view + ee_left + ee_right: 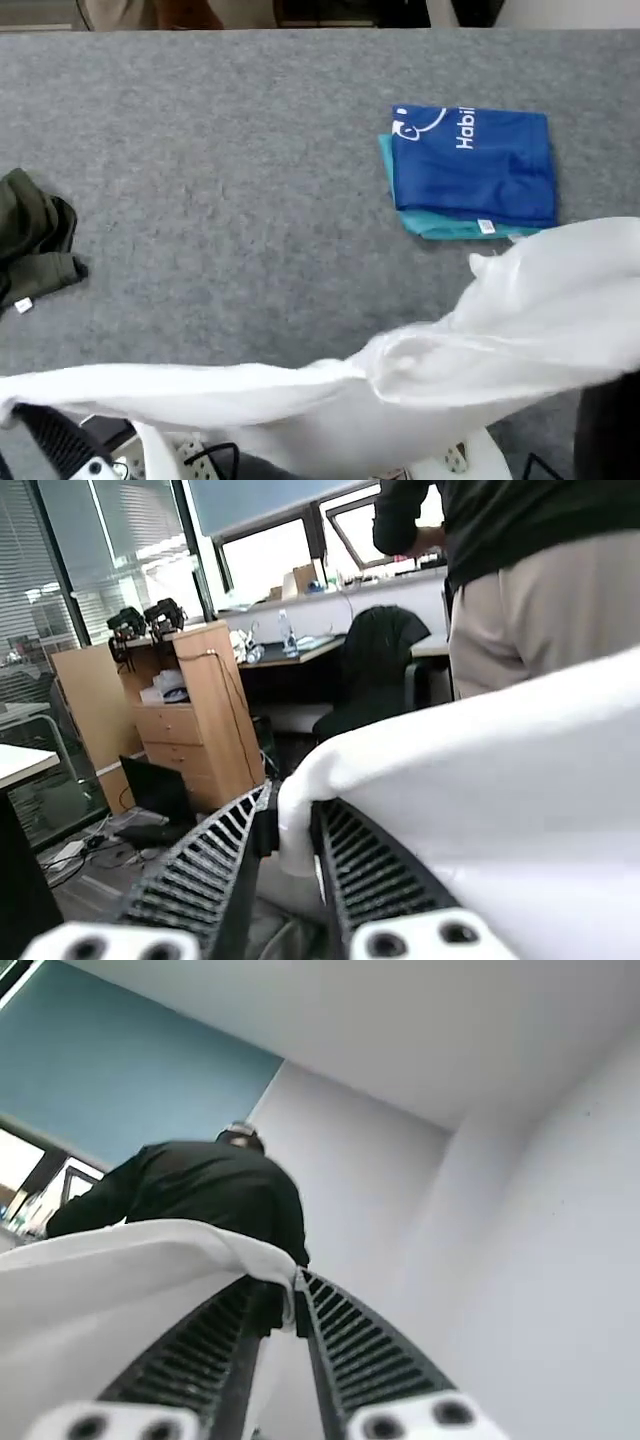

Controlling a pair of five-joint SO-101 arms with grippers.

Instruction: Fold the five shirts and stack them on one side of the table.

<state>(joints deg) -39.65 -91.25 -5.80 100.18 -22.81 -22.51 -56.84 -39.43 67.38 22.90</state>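
Observation:
A white shirt (420, 375) hangs stretched in the air across the near edge of the table, held at both ends. My left gripper (290, 825) is shut on one edge of the white shirt (480, 810), with the cloth pinched between its ribbed fingers (365, 870). At the other end my right gripper (285, 1305) is shut on a corner of the white shirt (110, 1280). A folded blue shirt (475, 160) lies on a folded teal shirt (435, 222) at the far right of the table. A crumpled dark green shirt (35, 240) lies at the left edge.
The grey felt table (220, 200) is bare between the green shirt and the folded stack. White arm bases and cables (200, 460) sit under the hanging cloth at the near edge.

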